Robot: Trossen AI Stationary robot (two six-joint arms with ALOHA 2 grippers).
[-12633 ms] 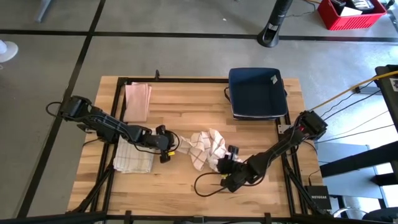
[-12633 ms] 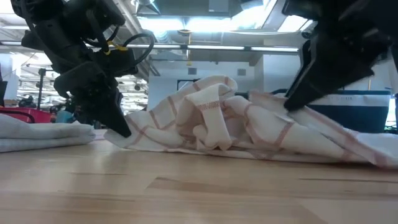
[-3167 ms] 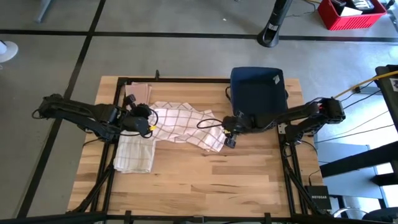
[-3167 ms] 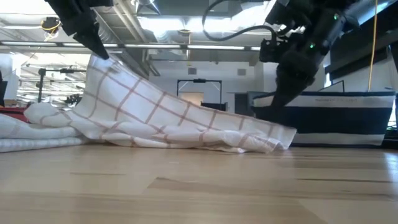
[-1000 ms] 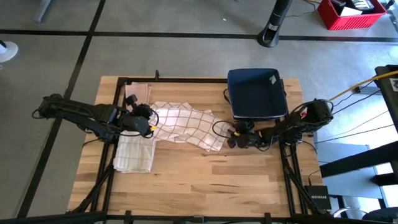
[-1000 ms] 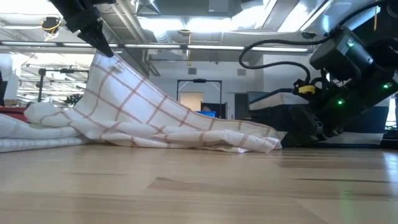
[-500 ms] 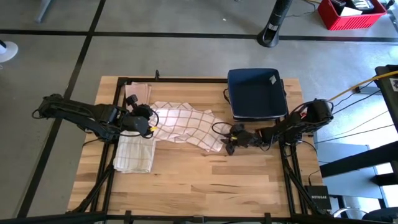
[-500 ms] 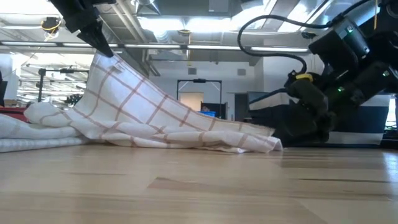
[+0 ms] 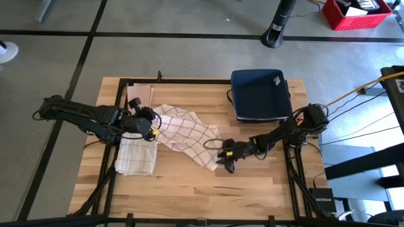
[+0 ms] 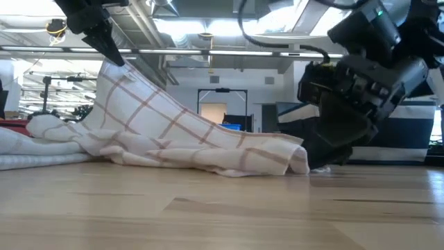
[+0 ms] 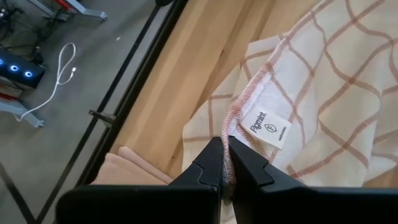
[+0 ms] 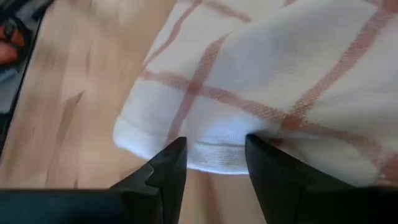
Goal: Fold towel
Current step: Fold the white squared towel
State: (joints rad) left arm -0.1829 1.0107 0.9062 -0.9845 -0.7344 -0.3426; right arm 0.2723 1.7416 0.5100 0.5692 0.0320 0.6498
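Beside checked towel (image 9: 186, 133), folded cloths (image 9: 136, 155), blue tray (image 9: 260, 94)

Looks like a robotics lab or workshop: bare concrete floor (image 9: 50, 75) with black tape lines, loose cables (image 9: 363, 123), a red crate (image 9: 353, 14), ceiling strip lights (image 10: 208, 28), and a wooden tabletop (image 9: 189, 183) on a black frame.

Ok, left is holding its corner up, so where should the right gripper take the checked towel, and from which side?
Take the free corner of the checked towel lying flat near the table's front, by its hem. Come in low from the right, level with the table, since the right gripper is open there, straddling that edge. The left gripper holds up the opposite corner by the label.
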